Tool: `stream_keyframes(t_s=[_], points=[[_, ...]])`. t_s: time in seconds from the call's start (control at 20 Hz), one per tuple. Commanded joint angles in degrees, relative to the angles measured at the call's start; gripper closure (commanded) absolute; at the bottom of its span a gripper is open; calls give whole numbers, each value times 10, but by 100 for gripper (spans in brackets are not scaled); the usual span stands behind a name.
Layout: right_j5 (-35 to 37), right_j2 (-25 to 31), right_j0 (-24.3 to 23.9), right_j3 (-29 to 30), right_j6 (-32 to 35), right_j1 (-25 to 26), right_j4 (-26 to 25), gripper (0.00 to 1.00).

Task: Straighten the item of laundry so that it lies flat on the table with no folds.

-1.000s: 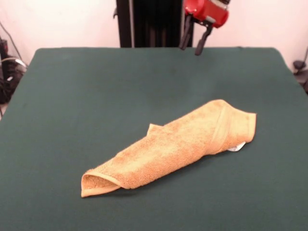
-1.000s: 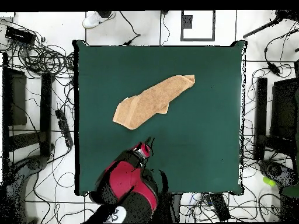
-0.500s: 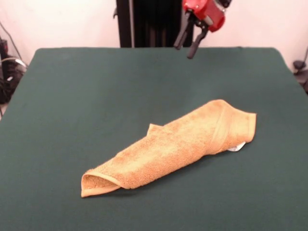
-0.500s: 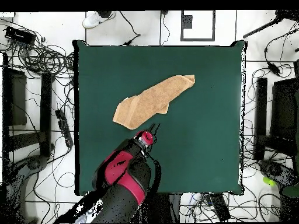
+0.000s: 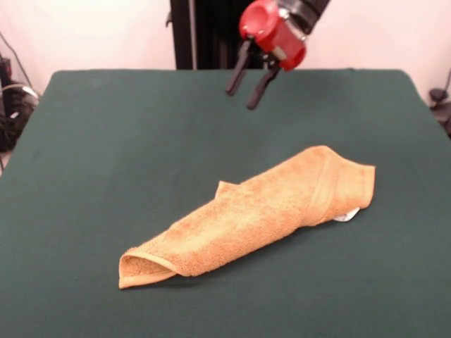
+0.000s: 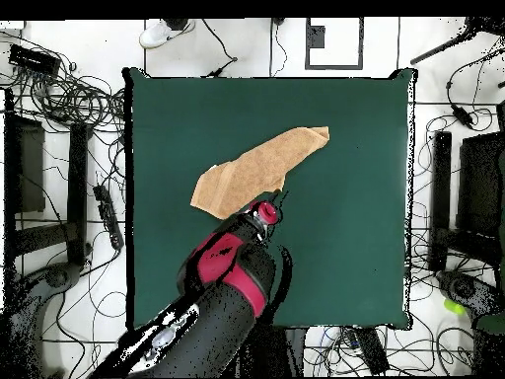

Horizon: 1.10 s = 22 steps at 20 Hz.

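Observation:
The orange-tan terry towel (image 5: 261,211) lies folded over on itself in a long diagonal roll on the dark green table (image 5: 106,141). A small white tag (image 5: 347,215) peeks out under its right end. In the overhead view the towel (image 6: 258,170) lies near the table's (image 6: 355,227) middle. My gripper (image 5: 242,92) hangs open and empty above the table, behind the towel, apart from it. In the overhead view the gripper (image 6: 273,205) sits at the towel's lower edge.
Cables and equipment (image 6: 69,109) lie on the floor around the table. A shoe (image 6: 158,35) shows at the top edge of the overhead view. The robot's black pedestal (image 5: 211,35) stands behind the far edge.
My gripper has come forward from the table's far edge toward the towel, moving left in the front view. The towel has not moved.

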Motion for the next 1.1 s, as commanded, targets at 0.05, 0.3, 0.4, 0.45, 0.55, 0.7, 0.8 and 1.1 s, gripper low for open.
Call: stream_keyframes(t_s=[0.05,0.3,0.4,0.45,0.55,0.7,0.8,1.1], points=[[-1,155,-67,-42,73,27,-3,0],[16,237,-120,-24,67,17,-16,0],[8,244,-122,-22,75,23,-10,0],[5,241,-119,-24,78,26,-7,0],[11,240,-113,-32,73,33,-6,0],[19,248,-111,-37,73,35,1,0],[21,268,-122,-31,81,31,6,0],[33,286,-118,-31,93,29,24,0]])
